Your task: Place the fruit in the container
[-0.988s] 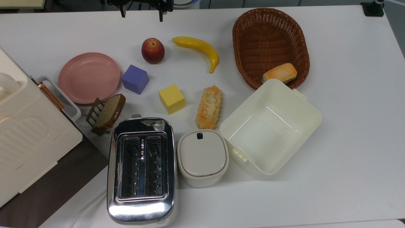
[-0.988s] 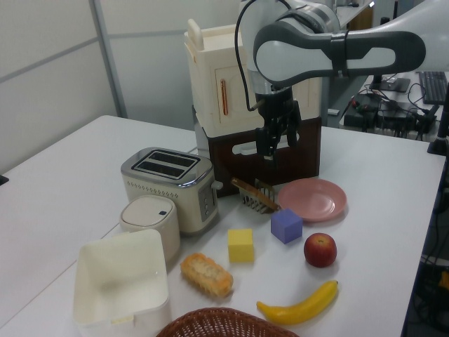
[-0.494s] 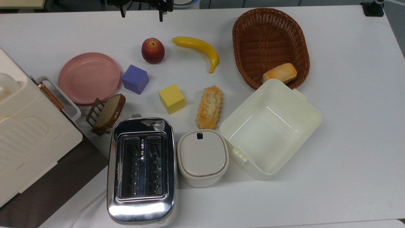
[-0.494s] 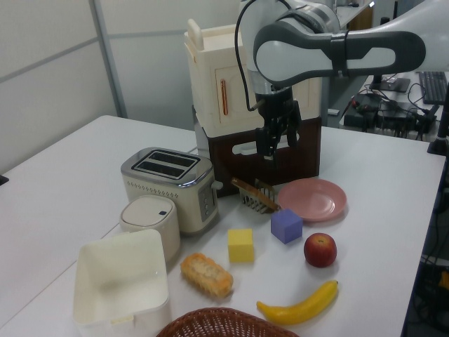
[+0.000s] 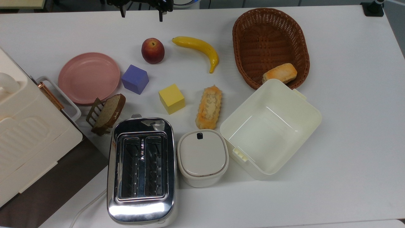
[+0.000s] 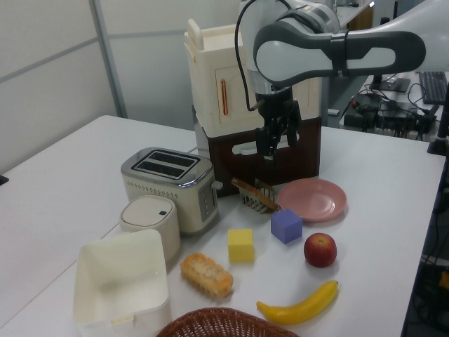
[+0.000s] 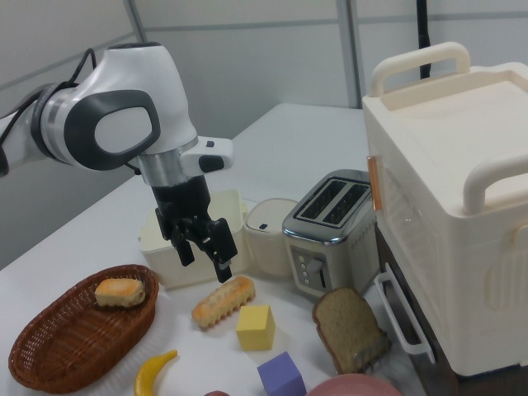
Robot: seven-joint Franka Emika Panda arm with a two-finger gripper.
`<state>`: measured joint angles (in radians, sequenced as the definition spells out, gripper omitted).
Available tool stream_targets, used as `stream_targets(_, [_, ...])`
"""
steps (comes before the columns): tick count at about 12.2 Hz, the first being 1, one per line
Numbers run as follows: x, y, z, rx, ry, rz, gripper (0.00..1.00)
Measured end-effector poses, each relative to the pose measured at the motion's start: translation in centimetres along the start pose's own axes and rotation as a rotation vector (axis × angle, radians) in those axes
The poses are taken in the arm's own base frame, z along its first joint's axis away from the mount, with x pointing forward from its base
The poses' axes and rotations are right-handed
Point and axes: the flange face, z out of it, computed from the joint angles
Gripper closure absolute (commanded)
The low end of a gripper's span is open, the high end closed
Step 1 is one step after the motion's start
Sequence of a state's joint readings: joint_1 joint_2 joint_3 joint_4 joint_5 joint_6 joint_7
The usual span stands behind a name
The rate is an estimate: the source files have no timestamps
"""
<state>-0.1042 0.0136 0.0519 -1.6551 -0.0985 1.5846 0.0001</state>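
The end effector (image 7: 205,250) hangs above the table (image 5: 348,110), fingers apart and empty. The fruit (image 5: 152,50) lies left of the banana (image 5: 198,50), well apart from the container (image 5: 311,109). A misjudged descent could nudge the round fruit rolling.

White arm bent downward, gripper (image 7: 204,247) open, fingers (image 7: 223,265) spread, holding nothing
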Motion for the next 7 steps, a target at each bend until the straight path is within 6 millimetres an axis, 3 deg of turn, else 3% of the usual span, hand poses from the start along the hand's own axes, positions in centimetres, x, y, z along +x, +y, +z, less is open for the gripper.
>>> stream_targets(7, [-0.12,0.23,0.21,0.0,-0.007,0.027,0.0])
